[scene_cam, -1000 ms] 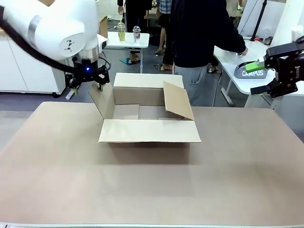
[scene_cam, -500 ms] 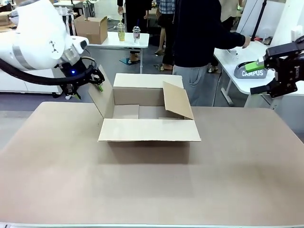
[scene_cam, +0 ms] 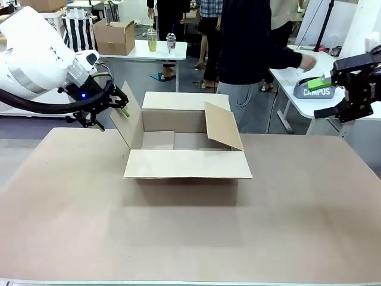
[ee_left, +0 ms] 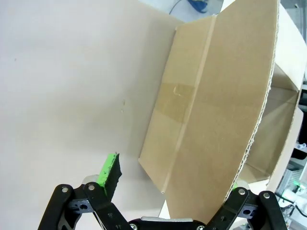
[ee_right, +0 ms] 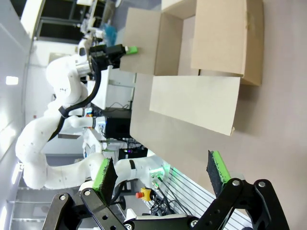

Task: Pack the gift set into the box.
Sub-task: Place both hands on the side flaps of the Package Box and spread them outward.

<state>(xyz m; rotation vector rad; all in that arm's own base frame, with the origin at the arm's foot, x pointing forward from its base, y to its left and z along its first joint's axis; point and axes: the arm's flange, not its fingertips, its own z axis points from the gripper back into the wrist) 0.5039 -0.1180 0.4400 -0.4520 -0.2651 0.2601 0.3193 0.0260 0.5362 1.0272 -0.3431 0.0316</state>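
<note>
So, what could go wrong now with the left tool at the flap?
1. The open left tool straddles the left flap; a skewed close or pull might bend it or drag the box, which looks empty and light.
2. The right flap leans inward over the opening, so it might block items coming in.

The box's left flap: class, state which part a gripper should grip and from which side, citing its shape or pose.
Grip the free top edge of the left flap of the box, coming from outside on the box's left. The flap is a thin sheet standing tilted outward, with both faces bare, so pads can likely close on it. The left gripper straddles that edge, jaws open.
</note>
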